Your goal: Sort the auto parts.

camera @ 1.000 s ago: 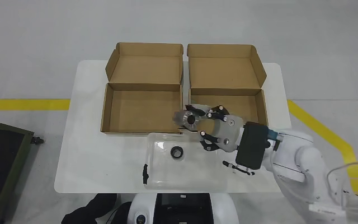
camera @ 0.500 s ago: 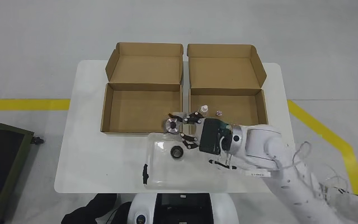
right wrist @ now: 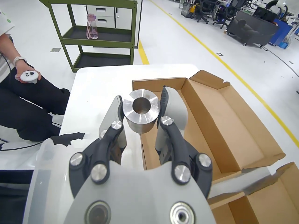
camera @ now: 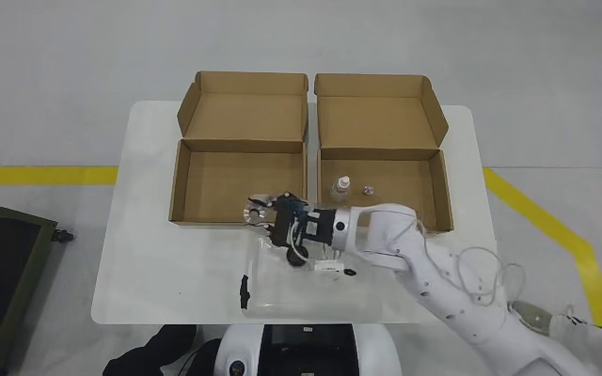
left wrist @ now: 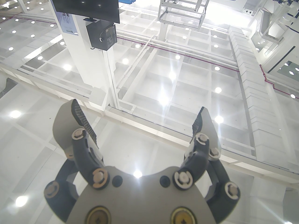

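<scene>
From the top, two cardboard boxes (camera: pixel 235 183) and one clear tray (camera: pixel 273 291) sat on the desk (camera: pixel 150 188). Two small parts (camera: pixel 340 187) lay in the right box (camera: pixel 404 179), and the right end effector (camera: pixel 263 211) held one metal sleeve (camera: pixel 252 214) at the left box's six-o'clock wall, its arm partly hiding a black ring (camera: pixel 297 256) in the tray. The left wrist view showed the left end effector (left wrist: pixel 140 117) spread wide; the right wrist view showed the right end effector clamped on the sleeve.
</scene>
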